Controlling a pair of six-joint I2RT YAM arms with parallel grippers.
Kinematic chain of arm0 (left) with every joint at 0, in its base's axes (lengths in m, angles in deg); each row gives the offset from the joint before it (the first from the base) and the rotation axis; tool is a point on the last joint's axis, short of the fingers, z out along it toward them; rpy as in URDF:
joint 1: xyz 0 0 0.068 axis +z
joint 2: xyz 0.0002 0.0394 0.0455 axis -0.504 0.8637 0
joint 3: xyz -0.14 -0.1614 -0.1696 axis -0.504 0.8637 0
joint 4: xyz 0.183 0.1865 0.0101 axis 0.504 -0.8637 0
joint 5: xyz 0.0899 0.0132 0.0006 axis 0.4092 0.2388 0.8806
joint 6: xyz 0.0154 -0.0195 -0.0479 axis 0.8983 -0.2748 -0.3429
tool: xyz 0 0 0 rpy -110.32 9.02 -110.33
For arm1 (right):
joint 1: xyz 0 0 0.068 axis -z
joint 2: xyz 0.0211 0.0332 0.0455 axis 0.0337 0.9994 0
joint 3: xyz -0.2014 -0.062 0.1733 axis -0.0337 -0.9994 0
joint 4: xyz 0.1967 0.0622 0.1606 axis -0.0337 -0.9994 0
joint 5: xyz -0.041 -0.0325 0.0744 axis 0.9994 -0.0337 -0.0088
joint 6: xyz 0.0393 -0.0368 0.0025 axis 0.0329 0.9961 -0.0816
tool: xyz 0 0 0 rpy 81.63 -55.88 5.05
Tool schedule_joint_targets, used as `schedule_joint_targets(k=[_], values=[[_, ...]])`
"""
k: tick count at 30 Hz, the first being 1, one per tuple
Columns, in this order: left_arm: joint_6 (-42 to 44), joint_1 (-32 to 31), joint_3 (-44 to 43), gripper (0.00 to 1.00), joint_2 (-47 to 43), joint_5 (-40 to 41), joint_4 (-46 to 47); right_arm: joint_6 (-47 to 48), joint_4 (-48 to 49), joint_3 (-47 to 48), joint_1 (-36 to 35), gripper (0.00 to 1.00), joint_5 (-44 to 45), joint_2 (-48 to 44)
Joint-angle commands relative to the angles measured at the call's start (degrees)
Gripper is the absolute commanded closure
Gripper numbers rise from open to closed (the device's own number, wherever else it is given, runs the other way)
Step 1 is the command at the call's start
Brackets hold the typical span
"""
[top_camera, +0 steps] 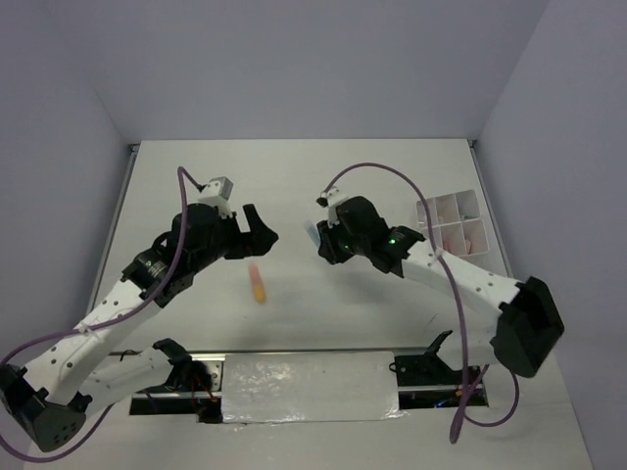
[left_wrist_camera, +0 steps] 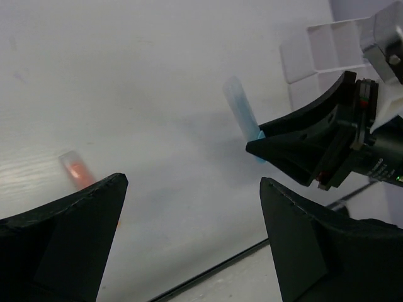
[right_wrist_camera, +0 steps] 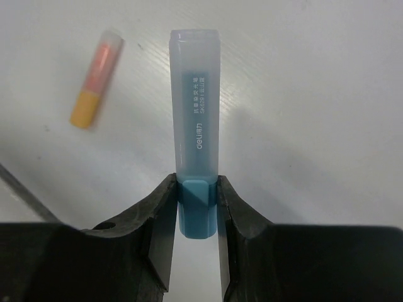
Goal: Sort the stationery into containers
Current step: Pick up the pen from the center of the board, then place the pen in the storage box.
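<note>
Stationery in hand: a stubby pale-blue translucent plastic marker with a darker blue cap end (right_wrist_camera: 194, 138), pinched at that cap end by the right gripper (right_wrist_camera: 195, 217) and sticking out forward from it.
Right jaws: pressed against both sides of the marker's blue end, holding it off the white surface (top_camera: 294, 186).
Left jaws: spread wide with nothing between them; the left gripper (left_wrist_camera: 192, 236) hovers over the surface.
Other stationery: a short orange marker with a clear pinkish cap (top_camera: 257, 283) lies on the surface between the two arms, apart from both.
Container: a small white plastic tray split into square compartments (top_camera: 452, 221) sits at the right, beyond the right arm.
Step in hand: probably carrying the blue marker to the tray.
Next move calls for: swinging the right arm toward the tray, lining the marker over a compartment, then parting the jaws; which compartment is free I cannot tell.
</note>
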Motion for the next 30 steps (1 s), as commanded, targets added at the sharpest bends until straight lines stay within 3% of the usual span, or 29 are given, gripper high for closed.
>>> schedule_joint_targets(k=[1, 6, 9, 12, 13, 19, 22, 30], values=[[-4.8, 0.2, 0.5, 0.01, 4.0, -11.4, 13.5, -1.0, 0.3, -3.4, 0.1, 0.95, -1.1, -6.7], [-9.4, -0.1, 0.0, 0.03, 10.0, -17.8, 21.9, -6.2, -3.9, -6.7, 4.2, 1.0, 14.6, -17.0], [-9.8, -1.1, -0.5, 0.03, 10.7, -18.2, 23.7, -7.9, -4.2, -8.8, 12.1, 0.98, 15.4, -21.8], [-9.6, -1.8, -2.2, 0.02, 12.7, -17.1, 24.7, -6.1, -5.3, -9.2, 15.3, 0.98, 13.7, -24.4], [-9.7, -1.8, -3.3, 0.03, 13.5, -17.4, 24.1, -6.2, -6.5, -8.9, 15.4, 0.98, 18.7, -24.7], [-7.0, -4.9, -7.5, 0.03, 16.1, -16.1, 21.5, -7.3, -13.4, -6.3, 23.5, 0.98, 30.0, -19.6], [-5.1, -5.1, -7.2, 0.03, 15.2, -16.4, 19.3, -6.4, -12.1, -5.7, 27.1, 0.98, 32.4, -18.1], [1.8, -5.1, -4.6, 0.03, 9.8, -16.3, 12.4, -3.2, -5.4, -5.8, 28.7, 0.94, 33.0, -13.7]])
